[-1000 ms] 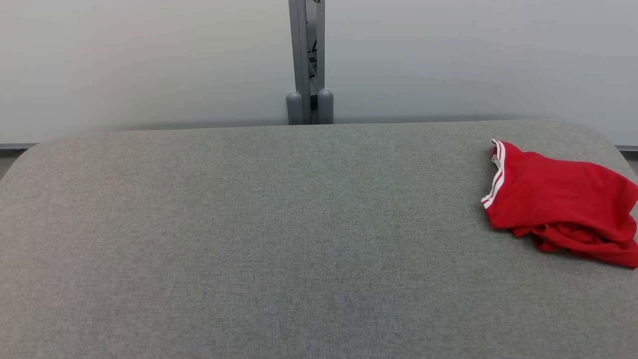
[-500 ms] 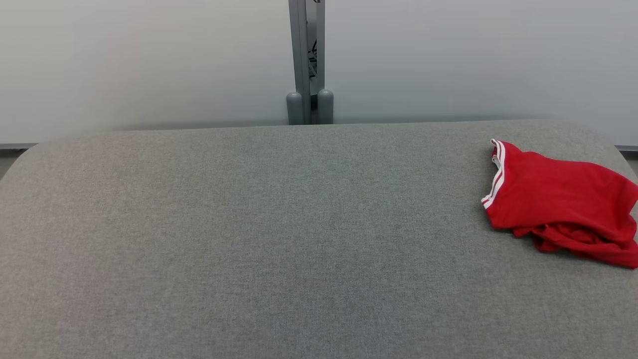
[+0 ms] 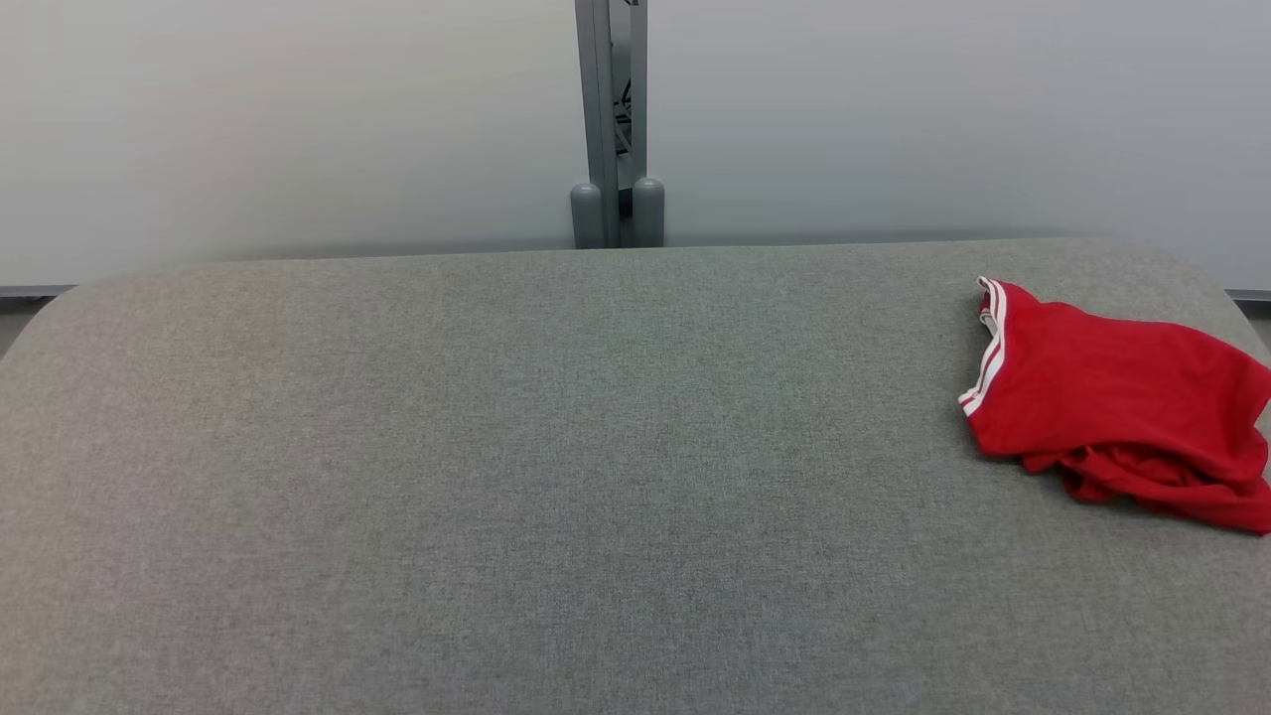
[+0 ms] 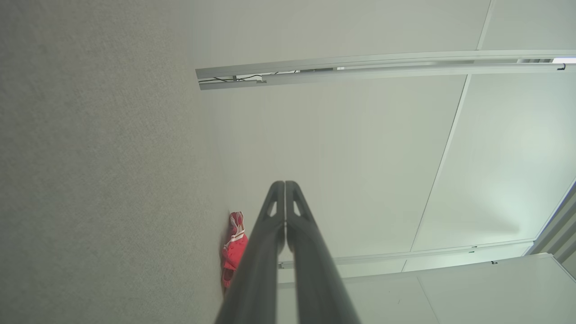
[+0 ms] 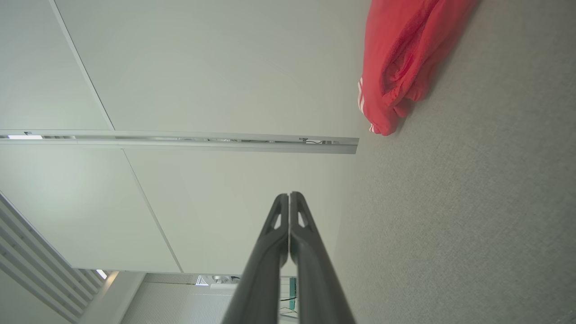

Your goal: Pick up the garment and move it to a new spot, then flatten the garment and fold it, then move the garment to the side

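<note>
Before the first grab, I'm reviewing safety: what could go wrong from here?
The red garment lies crumpled near the gray surface's right edge; a pull could drag it off.
It is bunched, so a pinch may catch one layer only.
The right gripper and left gripper are shut; they must open first.

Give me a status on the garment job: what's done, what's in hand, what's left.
Done: nothing yet; the red garment lies crumpled at the right end of the grey table. In hand: nothing; the left gripper and right gripper are both shut, empty and apart from the garment. Left: pick it up, move it, flatten, fold, set it aside.
</note>
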